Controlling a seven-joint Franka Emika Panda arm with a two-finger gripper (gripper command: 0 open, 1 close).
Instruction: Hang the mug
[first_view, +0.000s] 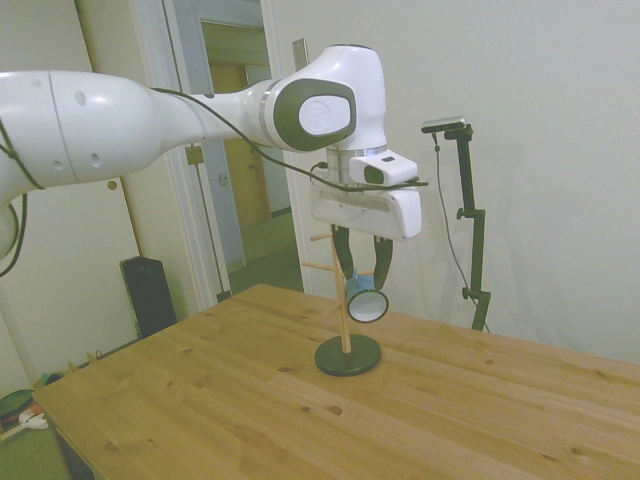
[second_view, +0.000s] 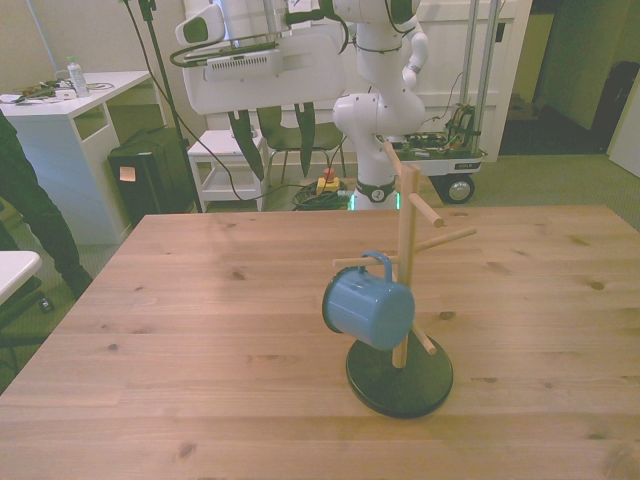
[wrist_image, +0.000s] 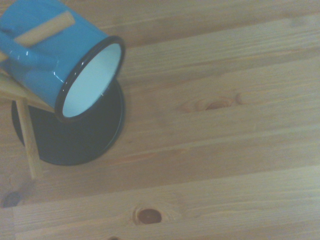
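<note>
So, side view first: the white Franka arm's two-finger gripper (first_view: 362, 262) hangs with its dark fingers (first_view: 343, 252) spread apart and nothing between them. The small light-blue enamel mug with the dark rim and white inside (first_view: 366, 299) sits just under the fingertips, hung on a peg of the wooden peg stand with a round black base (first_view: 344, 318), tilted so its mouth points down and off to the side. I can't really tell from here whether the fingertips touch the mug or just overlap it in the picture. The stand is on the pale wooden plank table (first_view: 250, 400).

Front view: the gripper (second_view: 276, 140) is up high, fingers clearly parted, and well apart from the mug (second_view: 367, 308). The mug is lower and nearer the camera than the gripper, off toward the front view's right, with its small loop handle (second_view: 379, 262) hooked over a peg of the stand (second_view: 404, 250). The black base (second_view: 399, 378) rests on the table (second_view: 200, 330).

Wrist view: looking down, the mug (wrist_image: 45, 55) shows its white inside, with a wooden peg (wrist_image: 44, 30) lying across it, and the black base (wrist_image: 80, 135) right below it on the table (wrist_image: 225, 150).
</note>
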